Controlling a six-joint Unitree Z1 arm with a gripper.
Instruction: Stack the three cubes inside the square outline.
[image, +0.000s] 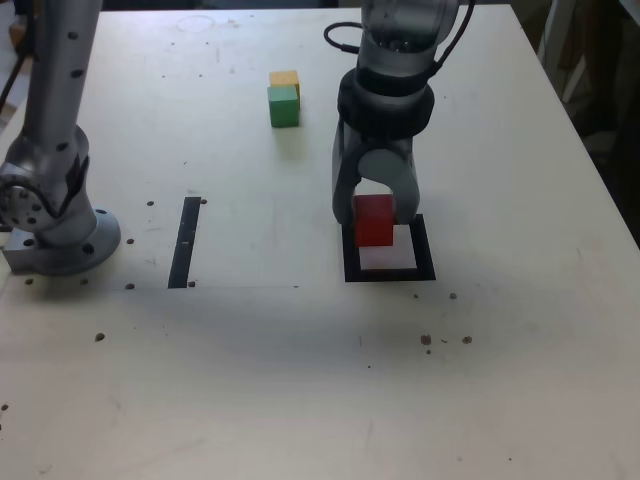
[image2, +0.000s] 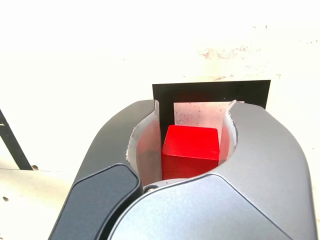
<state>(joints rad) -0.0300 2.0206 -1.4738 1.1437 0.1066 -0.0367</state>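
Closest to the wrist camera is the claw (image2: 195, 102), its curved fingers closed around the red cube (image2: 190, 142). From where I stand, that cube is over the square outline (image: 427, 250), toward its 11 o'clock corner in the exterior view; whether it touches the counter (image: 200, 400), I can't tell.

It looks light and stiff, with smooth, flat faces that might slip if pinched off-centre. I'd take hold of each cube squarely by two opposite sides, midway down, leaving its top bare for the next one. Nothing here seems fragile.

In the exterior view, the green cube (image: 284, 107) and the yellow cube (image: 284, 77) are at 11 o'clock from the outline, yellow behind green. They're so close that a finger could nudge the neighbour; I'd fetch green first. The black strip (image: 185, 240) is flat at 9 o'clock, no obstacle. There's open room toward 6 o'clock, and the counter's edge is well off at 3.
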